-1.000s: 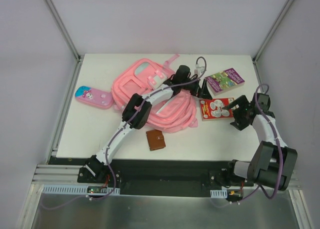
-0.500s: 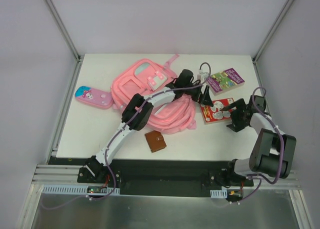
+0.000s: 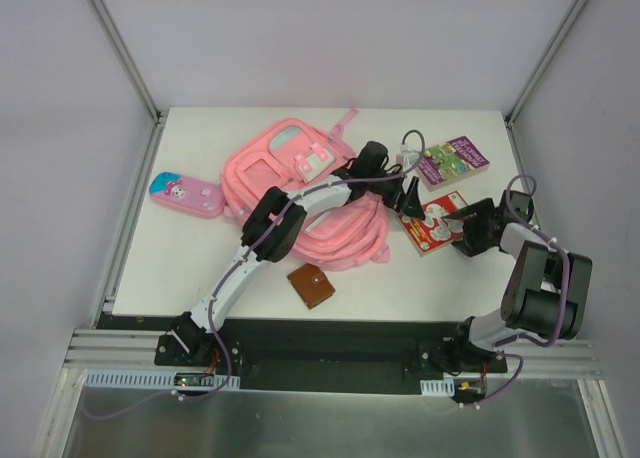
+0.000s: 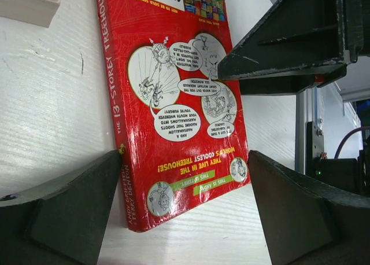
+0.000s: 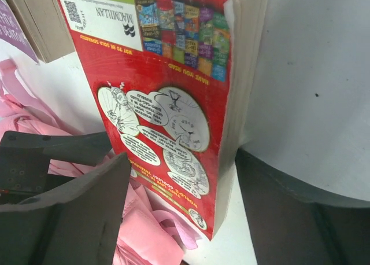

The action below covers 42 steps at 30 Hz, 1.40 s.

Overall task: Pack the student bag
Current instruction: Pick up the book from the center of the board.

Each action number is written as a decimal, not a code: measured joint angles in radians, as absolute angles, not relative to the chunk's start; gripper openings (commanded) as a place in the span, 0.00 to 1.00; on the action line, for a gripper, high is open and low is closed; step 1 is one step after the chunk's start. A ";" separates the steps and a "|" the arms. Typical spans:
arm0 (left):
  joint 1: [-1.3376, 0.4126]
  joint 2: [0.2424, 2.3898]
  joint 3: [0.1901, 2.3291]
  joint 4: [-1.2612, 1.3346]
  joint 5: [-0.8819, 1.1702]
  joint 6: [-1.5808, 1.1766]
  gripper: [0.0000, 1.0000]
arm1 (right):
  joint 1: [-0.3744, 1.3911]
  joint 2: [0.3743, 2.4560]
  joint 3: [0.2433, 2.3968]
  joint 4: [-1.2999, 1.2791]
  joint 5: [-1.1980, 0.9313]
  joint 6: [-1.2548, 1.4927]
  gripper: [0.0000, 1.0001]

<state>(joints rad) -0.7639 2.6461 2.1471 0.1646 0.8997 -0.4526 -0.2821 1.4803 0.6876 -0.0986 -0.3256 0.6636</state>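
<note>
Student bag (image 3: 262, 163): lies flat at the middle-back of the white table (image 3: 190, 268), pale patch toward the far edge; its straps bunch on its right side, just beside the red book (image 3: 428, 228); only the top view shows it whole
Left arm (image 3: 300, 200): stretches across the bag and hides a band of it from above
Left gripper (image 4: 182, 161): jaws wide apart, holding nothing; its wrist view shows one finger low on each side of the book's near end, the spine toward the finger at that view's left; contact cannot be told
Right gripper (image 5: 182, 178): jaws likewise spread wide, gripping nothing; the book's corner sits between the fingers, page edge turned to the finger at that view's right
Left wrist view alone: the right gripper's dark fingers over the book's far right edge; speech-bubble cartoons on the red cover
Right wrist view alone: pink straps beside the book's lower left; a dark finger of the left gripper at the left
Purple book (image 3: 452, 160): just behind the red one
Pencil case (image 3: 187, 194): left of the bag, right up against it
Brown wallet (image 3: 311, 283): in front of the bag, near its front edge
</note>
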 measured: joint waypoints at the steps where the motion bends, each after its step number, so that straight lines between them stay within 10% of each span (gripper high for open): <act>1: -0.764 2.646 2.150 0.161 0.900 -0.452 0.89 | -0.286 1.487 0.687 -0.094 -0.329 0.657 0.63; 13: -0.748 2.648 2.167 0.117 0.943 -0.453 0.89 | -0.302 1.523 0.618 0.130 -0.440 0.560 0.56; 18: -0.748 2.650 2.170 0.112 0.943 -0.453 0.89 | -0.302 1.547 0.609 0.177 -0.459 0.536 0.28; 22: -0.748 2.650 2.170 0.110 0.943 -0.453 0.88 | -0.302 1.551 0.604 0.207 -0.479 0.527 0.50; 29: -0.747 2.650 2.171 0.104 0.959 -0.454 0.87 | -0.300 1.537 0.594 0.210 -0.495 0.498 0.01; 42: -0.759 2.480 2.052 0.059 0.919 -0.422 0.99 | -0.298 1.238 0.664 -0.098 -0.412 0.387 0.01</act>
<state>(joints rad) -0.7586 2.4802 2.0521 0.0593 0.9188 -0.4225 -0.2977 1.2381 0.6636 -0.0982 -0.4122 0.3866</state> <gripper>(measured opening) 0.990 0.172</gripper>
